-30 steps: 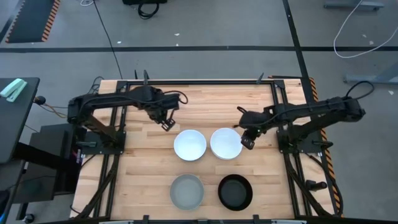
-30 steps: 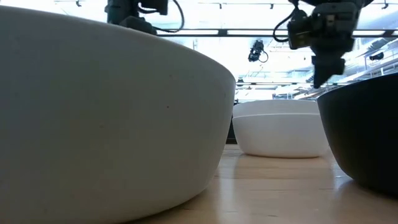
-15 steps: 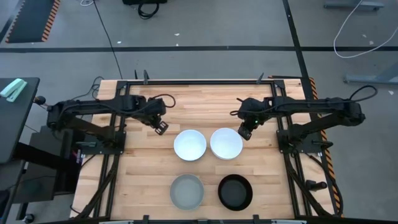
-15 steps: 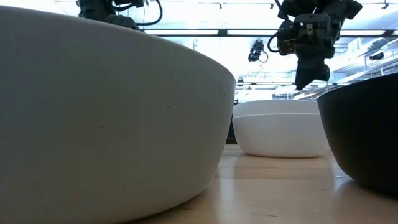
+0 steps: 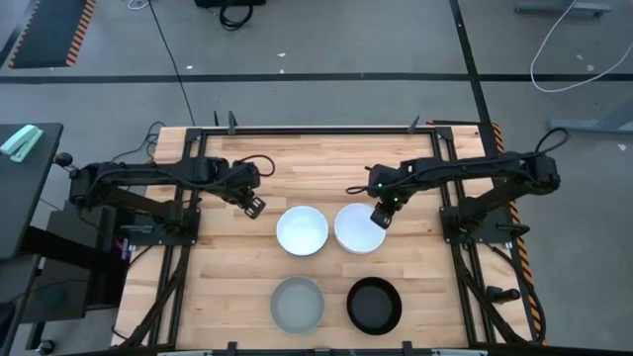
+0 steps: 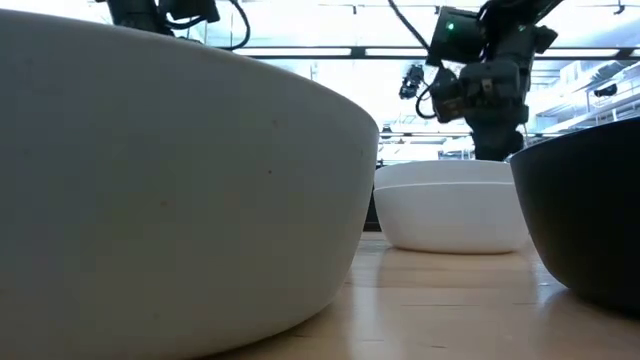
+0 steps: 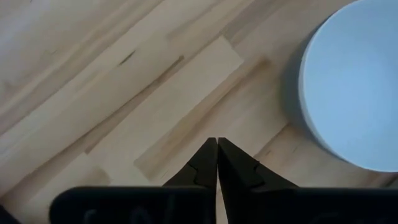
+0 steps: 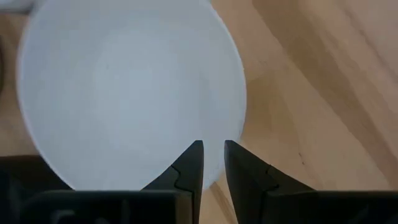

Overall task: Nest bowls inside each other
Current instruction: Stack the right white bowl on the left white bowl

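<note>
Wooden worktop (image 5: 227,287) carried four separate bowls: two white, one grey, one black. Right claw (image 5: 380,219), slightly parted and empty, hung over right white bowl (image 5: 357,231) rim, likely approaching to grasp; next: lower, straddle rim, close. Left claw (image 5: 254,207) shut, empty, waited beside left white bowl (image 5: 302,231).

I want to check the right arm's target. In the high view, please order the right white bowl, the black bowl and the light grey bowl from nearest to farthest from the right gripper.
From the right gripper:
1. Right white bowl, directly under it.
2. Black bowl, near the table's front edge.
3. Light grey bowl, front edge, further toward the left arm's side.
</note>
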{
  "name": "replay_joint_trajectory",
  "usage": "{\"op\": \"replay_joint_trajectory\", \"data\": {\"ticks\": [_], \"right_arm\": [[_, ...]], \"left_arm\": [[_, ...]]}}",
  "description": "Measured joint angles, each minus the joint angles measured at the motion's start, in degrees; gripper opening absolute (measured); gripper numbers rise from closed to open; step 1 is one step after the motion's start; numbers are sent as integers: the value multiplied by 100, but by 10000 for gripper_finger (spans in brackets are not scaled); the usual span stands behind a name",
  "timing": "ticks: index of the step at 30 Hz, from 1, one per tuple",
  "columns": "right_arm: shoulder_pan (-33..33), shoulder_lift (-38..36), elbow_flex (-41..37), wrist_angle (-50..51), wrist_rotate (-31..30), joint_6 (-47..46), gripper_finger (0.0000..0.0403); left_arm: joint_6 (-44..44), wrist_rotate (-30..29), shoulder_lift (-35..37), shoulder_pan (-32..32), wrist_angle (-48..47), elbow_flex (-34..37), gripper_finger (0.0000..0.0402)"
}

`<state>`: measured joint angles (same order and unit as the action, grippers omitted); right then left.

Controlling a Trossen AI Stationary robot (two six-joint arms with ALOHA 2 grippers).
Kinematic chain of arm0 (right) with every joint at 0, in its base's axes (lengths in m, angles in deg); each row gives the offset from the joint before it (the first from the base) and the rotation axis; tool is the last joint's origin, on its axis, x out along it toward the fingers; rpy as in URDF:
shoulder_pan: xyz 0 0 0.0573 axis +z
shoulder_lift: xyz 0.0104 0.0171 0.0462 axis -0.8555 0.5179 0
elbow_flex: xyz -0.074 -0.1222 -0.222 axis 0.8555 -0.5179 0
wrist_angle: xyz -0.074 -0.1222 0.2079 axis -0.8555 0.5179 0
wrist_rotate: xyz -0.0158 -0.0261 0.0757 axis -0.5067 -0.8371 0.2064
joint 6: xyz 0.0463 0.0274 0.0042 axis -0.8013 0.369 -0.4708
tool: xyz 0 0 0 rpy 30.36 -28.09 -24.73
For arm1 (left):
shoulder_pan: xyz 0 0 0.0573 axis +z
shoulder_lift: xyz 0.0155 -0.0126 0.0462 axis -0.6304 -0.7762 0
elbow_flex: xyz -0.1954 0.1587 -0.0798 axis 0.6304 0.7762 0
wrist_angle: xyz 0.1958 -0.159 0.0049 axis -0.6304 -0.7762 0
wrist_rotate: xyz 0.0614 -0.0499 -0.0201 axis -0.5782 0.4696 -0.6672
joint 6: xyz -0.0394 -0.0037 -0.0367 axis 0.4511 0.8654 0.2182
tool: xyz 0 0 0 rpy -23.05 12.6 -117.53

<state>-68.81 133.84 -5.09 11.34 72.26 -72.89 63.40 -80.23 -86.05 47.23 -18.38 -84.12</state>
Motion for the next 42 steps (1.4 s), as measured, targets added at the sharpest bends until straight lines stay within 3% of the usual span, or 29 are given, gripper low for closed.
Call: {"op": "replay_joint_trajectory", "data": {"ticks": [7,15,24,34,42], "right_arm": [[-2,270,2,-53,11,-2,74],[0,80,2,-72,-4,-148,74],[0,37,2,304,-162,-196,74],[-50,58,2,349,-225,-212,74],[-49,58,2,295,-218,-305,74]], "left_arm": [[-28,2,-2,-104,36,0,23],[-92,2,-4,-103,49,0,10],[-121,3,-4,-101,67,0,28],[-121,4,-7,-101,122,-2,9],[-125,4,-7,-99,181,-4,28]]}}
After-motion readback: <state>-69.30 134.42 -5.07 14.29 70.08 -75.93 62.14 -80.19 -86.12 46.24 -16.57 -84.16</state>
